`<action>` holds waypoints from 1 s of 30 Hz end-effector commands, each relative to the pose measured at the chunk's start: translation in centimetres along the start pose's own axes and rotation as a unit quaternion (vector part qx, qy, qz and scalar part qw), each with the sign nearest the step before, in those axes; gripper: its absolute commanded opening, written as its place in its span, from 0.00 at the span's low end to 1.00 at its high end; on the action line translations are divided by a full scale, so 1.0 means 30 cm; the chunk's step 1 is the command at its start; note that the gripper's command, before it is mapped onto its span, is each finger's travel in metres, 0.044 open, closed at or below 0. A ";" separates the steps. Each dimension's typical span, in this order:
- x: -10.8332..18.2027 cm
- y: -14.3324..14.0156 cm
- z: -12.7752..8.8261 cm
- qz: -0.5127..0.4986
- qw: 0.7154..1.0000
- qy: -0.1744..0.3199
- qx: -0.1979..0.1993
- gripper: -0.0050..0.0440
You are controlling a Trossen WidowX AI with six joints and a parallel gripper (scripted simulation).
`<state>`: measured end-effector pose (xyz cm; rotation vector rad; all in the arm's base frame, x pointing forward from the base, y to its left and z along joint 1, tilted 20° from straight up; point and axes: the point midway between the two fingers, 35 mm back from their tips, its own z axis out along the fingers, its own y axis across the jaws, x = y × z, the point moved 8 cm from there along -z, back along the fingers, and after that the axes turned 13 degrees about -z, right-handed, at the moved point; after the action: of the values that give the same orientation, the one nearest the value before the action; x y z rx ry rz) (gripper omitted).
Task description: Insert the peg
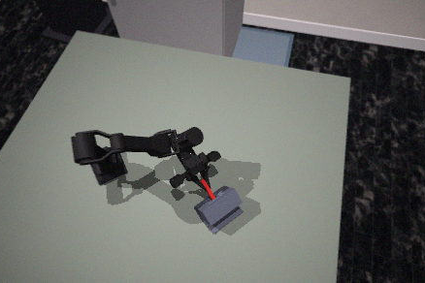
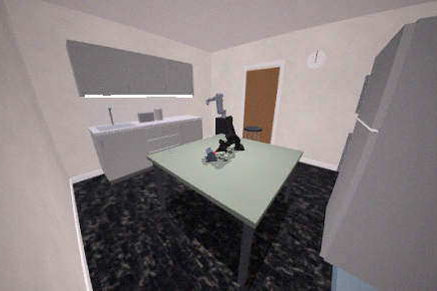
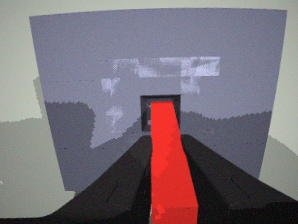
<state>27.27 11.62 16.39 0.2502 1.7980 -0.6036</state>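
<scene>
The gripper [image 3: 169, 183] is clamped on the red peg [image 3: 169, 163], whose long axis points straight ahead into the dark square hole [image 3: 160, 111] of the sloped panel [image 3: 80, 63] (tip at the mouth; depth hard to judge), so the push runs forward along that axis

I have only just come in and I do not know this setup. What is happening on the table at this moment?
A single black robot arm on a green table holds a red peg in its closed gripper. The peg points at a grey sloped panel, and its tip sits at the square hole in the panel's middle. Most of the peg is outside, so the insertion is not finished.
</scene>
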 end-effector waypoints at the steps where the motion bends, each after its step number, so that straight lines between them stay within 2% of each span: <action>1: -0.019 -0.002 -0.001 0.009 1.000 -0.005 -0.002 0.10; 30: -0.020 -0.002 0.010 0.009 1.000 -0.005 -0.002 0.10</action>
<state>27.55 11.43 16.31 0.2500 1.7982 -0.6039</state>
